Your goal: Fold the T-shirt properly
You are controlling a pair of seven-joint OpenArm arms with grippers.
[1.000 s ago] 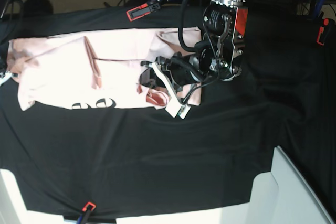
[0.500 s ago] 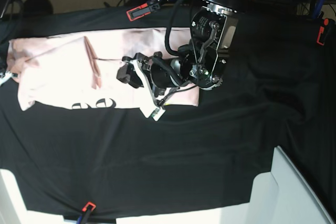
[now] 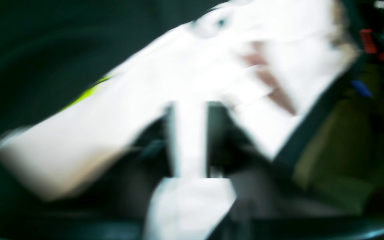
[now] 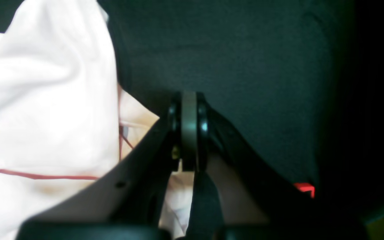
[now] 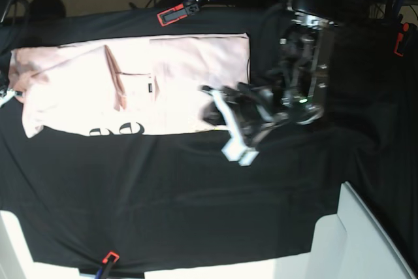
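Across the upper left of the table [image 5: 196, 200], in the base view, the T-shirt [image 5: 163, 83] lies spread as a long flat rectangle on the black cloth [image 5: 274, 213]. Its top edge runs pretty straight near the back of the table, the right edge is a clean vertical line, and the bottom edge shows a bit of black lettering [image 5: 117, 129] peeking out. The left end is more rumpled, with a sleeve-like flap bunched up near the table's left side, and there's a fold line running down the pink about a third of the way in.

The left tool [image 5: 236, 153] sits over the shirt's lower right part, slightly open and not holding any fabric as far as I can see. Its wrist view is badly blurred, so all I get there is bright pale fabric and two dark fingers with a gap between them in front of it.

The right tool [image 4: 189, 130] is at the far left end, closed up tight with its pads pressed together; the shirt's pale edge is right beside and under it, but I can't tell if any fabric is actually pinched.

Room-wise, the whole front half and the right side of the table are open black cloth. Orange clamps [image 5: 171, 15] pin the cloth at the back edge and front edge, and a white bin [image 5: 359, 240] sits at the front right corner.
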